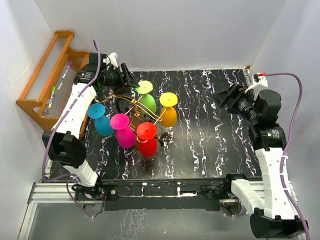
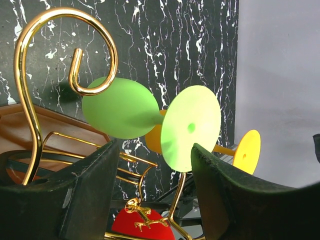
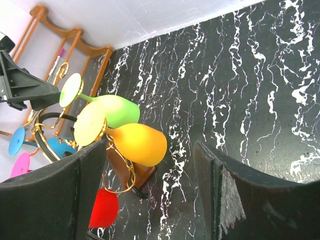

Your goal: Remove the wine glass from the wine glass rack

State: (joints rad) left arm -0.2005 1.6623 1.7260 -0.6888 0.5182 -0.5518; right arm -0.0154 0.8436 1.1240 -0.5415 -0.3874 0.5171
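The wine glass rack [image 1: 131, 100], a curly golden wire frame on a brown base [image 3: 125, 167], holds several coloured wine glasses by their feet. The green wine glass [image 1: 146, 102] hangs at the back, its pale foot [image 2: 191, 127] just beyond my left gripper's tips. My left gripper [image 1: 127, 77] [image 2: 156, 146] is open, level with that foot and stem, touching nothing. A golden scroll [image 2: 30, 60] curls over the green bowl [image 2: 120, 107]. My right gripper [image 1: 225, 97] [image 3: 150, 144] is open and empty, well to the right of the rack, facing the yellow glass [image 3: 135, 142].
Red [image 1: 147, 145], magenta [image 1: 125, 136], blue [image 1: 103, 125] and yellow [image 1: 169, 116] glasses hang round the rack. An orange-brown wooden shelf with pens [image 1: 45, 75] stands against the left wall. Black marbled table [image 1: 210, 140] stretches right of the rack.
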